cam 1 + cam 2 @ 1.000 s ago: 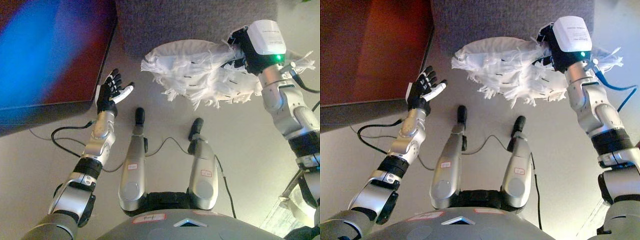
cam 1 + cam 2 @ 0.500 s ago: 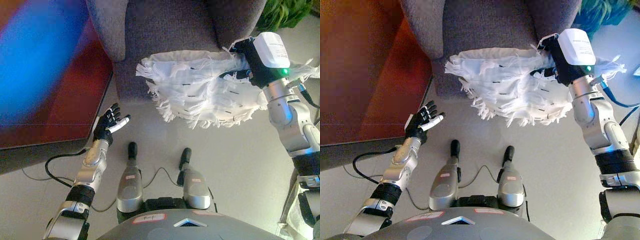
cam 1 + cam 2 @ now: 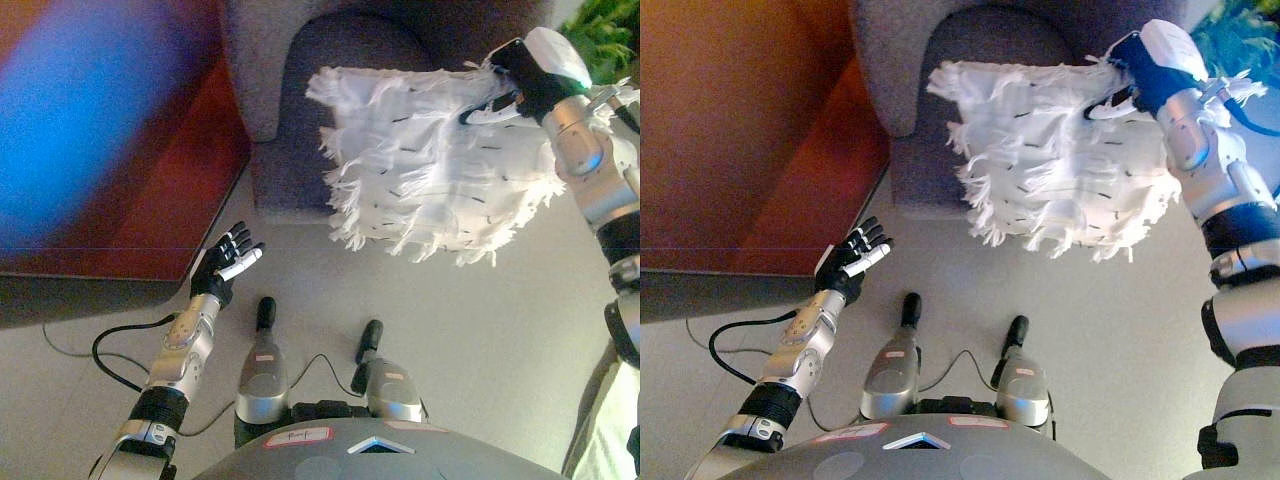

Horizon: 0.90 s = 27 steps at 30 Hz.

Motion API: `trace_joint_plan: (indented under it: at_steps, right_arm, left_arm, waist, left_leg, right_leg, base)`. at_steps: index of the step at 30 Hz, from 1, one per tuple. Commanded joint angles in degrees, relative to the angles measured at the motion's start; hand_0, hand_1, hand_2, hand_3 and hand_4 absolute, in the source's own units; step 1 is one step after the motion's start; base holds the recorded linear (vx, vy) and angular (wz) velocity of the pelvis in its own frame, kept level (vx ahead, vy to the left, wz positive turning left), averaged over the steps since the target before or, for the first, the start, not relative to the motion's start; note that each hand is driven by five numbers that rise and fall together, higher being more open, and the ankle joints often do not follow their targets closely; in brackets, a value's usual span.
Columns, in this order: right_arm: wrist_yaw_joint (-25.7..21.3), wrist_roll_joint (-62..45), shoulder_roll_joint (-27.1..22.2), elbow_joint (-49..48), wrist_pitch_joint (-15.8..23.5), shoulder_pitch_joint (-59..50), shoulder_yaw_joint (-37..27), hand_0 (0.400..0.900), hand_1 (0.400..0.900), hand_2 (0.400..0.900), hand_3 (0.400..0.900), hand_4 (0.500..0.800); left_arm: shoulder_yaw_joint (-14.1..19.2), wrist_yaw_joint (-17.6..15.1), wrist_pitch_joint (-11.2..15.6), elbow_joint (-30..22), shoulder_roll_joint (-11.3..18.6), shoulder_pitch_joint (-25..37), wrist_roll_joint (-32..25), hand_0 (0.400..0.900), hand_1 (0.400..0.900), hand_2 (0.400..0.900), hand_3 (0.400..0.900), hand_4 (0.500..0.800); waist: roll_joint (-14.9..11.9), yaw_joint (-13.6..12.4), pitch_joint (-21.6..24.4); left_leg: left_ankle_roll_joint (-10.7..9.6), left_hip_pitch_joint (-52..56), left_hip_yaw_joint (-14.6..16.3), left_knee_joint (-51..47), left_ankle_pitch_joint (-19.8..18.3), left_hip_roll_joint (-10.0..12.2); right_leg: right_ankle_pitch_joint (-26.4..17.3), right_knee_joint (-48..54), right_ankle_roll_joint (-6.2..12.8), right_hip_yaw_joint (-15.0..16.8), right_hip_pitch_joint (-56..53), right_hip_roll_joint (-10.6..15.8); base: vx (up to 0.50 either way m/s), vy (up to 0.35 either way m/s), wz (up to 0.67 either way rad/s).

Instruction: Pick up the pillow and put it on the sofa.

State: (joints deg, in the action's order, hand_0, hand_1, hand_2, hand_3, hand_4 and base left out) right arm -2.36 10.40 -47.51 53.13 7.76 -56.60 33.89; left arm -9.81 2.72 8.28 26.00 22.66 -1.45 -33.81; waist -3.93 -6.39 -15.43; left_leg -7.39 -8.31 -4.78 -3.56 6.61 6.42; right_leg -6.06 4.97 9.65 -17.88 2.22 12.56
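A white shaggy pillow (image 3: 430, 165) with small dark flecks hangs in the air in front of the grey sofa (image 3: 320, 70). My right hand (image 3: 510, 85) is shut on the pillow's upper right edge and holds it up over the sofa's seat front. In the right eye view the pillow (image 3: 1060, 160) and the right hand (image 3: 1130, 75) stand the same way. My left hand (image 3: 225, 268) is open and empty, low on the left over the floor, well apart from the pillow.
A dark red-brown cabinet (image 3: 760, 150) stands on the left beside the sofa's armrest (image 3: 885, 60). A green plant (image 3: 600, 40) shows at the top right. Pale floor (image 3: 480, 320) lies in front of the sofa.
The camera has tilted and the sofa now shows closer. My right hand has lifted the pillow higher, toward the sofa seat. My left hand keeps its open pose.
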Motion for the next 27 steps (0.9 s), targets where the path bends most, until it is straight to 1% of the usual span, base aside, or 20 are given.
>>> trace_joint_plan:
  at_steps: [1,4,5,6,7,9,15,20,23,26,27]
  right_arm:
    - [-5.6,-5.6,-0.2,11.1,0.6,-21.0,2.7,0.4,0.4,0.4,0.4,0.5]
    - [-6.4,-5.4,-0.9,17.5,0.0,-23.9,3.7,0.4,0.4,0.4,0.4,0.5]
    - [-6.6,-5.3,-1.5,18.6,-0.2,-24.1,3.8,0.643,0.643,0.643,0.643,0.646]
    - [-6.3,-5.1,-2.3,19.6,-0.5,-24.5,4.3,0.9,0.9,0.9,0.9,0.8]
    - [-6.7,-5.8,-3.0,20.0,-0.8,-24.9,3.6,0.9,0.9,0.9,0.9,0.8]
    - [-7.3,-5.1,-4.2,20.7,-1.4,-25.1,4.1,0.9,0.9,0.9,0.9,0.8]
    - [-8.4,-7.0,-3.2,18.9,-1.6,-23.3,1.7,0.9,0.9,0.9,0.9,0.8]
    - [-10.2,-11.2,-1.1,12.1,-0.7,-18.6,-3.6,0.9,0.9,0.9,0.9,0.8]
    - [-10.5,-13.1,0.5,4.2,0.1,-13.4,-7.4,0.9,0.9,0.9,0.9,0.8]
    - [-10.5,-14.0,2.5,-4.8,0.8,-5.8,-12.4,0.9,0.9,0.9,0.9,0.8]
    - [-10.5,-15.5,4.1,-8.8,1.4,-2.0,-15.2,0.9,0.9,0.9,0.9,0.8]
  left_arm:
    - [-4.5,2.7,3.9,-5.5,5.2,1.0,-2.8,0.9,0.9,0.9,0.9,0.8]
    - [-6.2,3.8,4.0,-6.1,6.1,2.3,-3.3,0.9,0.9,0.9,0.9,0.8]
    - [-6.5,4.0,4.0,-6.5,6.2,2.6,-3.6,0.9,0.9,0.9,0.9,0.8]
    - [-6.8,4.3,3.9,-6.7,6.3,3.1,-3.7,0.9,0.9,0.9,0.9,0.8]
    - [-7.1,4.4,3.8,-6.7,6.2,3.4,-3.7,0.9,0.9,0.9,0.9,0.8]
    - [-7.3,4.4,3.5,-6.7,6.1,3.7,-3.8,0.9,0.9,0.9,0.9,0.8]
    - [-7.8,3.4,2.9,-5.3,5.2,4.0,-2.9,0.9,0.9,0.9,0.9,0.8]
    - [-7.4,2.1,2.6,-3.9,4.3,4.6,-1.9,0.9,0.9,0.9,0.9,0.8]
    - [-6.7,1.3,2.5,-3.3,3.8,5.0,-1.0,0.9,0.9,0.9,0.9,0.8]
    - [-4.7,0.3,2.4,-2.9,3.0,5.0,0.0,0.9,0.9,0.9,0.9,0.8]
    - [-4.2,0.0,2.3,-2.8,2.5,4.9,0.4,0.9,0.9,0.9,0.9,0.8]
  waist:
    - [-3.0,-3.7,7.2]
    - [-2.4,-5.9,6.4]
    - [-2.2,-6.6,6.3]
    - [-2.1,-7.2,6.3]
    - [-1.8,-7.6,6.2]
    - [-1.7,-8.3,6.3]
    - [-2.0,-8.3,6.9]
    - [-2.4,-6.4,8.2]
    - [-2.5,-4.7,9.1]
    - [-2.3,-2.7,9.8]
    - [-2.0,-1.9,10.0]
  left_leg:
    - [-1.0,-0.6,-2.1,-0.4,-1.3,0.3]
    - [-1.3,-2.5,-3.8,-0.3,-0.4,0.3]
    - [-1.4,-3.0,-4.3,-0.3,-0.2,0.3]
    - [-1.5,-3.5,-4.9,-0.3,0.0,0.3]
    - [-1.6,-3.9,-5.4,-0.3,0.2,0.4]
    - [-1.7,-4.0,-6.2,-0.3,0.2,0.3]
    - [-1.4,-2.8,-6.6,-0.3,-0.4,0.1]
    - [-0.7,-0.8,-5.5,-0.1,-1.6,-0.5]
    - [-0.2,0.4,-4.3,0.0,-2.4,-0.7]
    - [0.2,1.7,-3.1,0.0,-3.2,-1.0]
    - [0.4,2.2,-2.5,0.1,-3.4,-0.9]
  right_leg:
    - [-2.2,-2.1,3.4,-0.6,0.2,2.8]
    - [-2.3,-1.3,3.46,-1.9,0.3,2.6]
    - [-2.4,-1.0,3.47,-2.4,0.3,2.6]
    - [-2.4,-0.8,3.51,-2.9,0.2,2.6]
    - [-2.4,-0.6,3.54,-3.3,0.1,2.5]
    - [-2.1,-0.4,3.61,-4.2,-0.4,2.4]
    - [-1.6,-0.3,3.61,-4.7,-2.4,2.4]
    - [-1.5,-0.5,3.61,-3.7,-3.5,2.9]
    - [-1.6,-0.7,3.62,-2.7,-3.7,3.3]
    - [-1.5,-1.0,3.63,-1.6,-3.9,3.6]
    - [-1.4,-1.2,3.61,-1.2,-4.0,3.8]
  base:
    - [0.0,-0.056,0.31]
    - [0.01,-0.063,0.38]
    - [0.02,-0.057,0.39]
    - [0.04,-0.053,0.37]
    - [0.05,-0.04,0.34]
    - [0.07,-0.022,0.24]
    - [0.05,0.005,0.06]
    - [0.02,0.046,-0.13]
    - [0.0,0.063,-0.26]
    - [-0.01,0.069,-0.34]
    - [-0.02,0.062,-0.37]
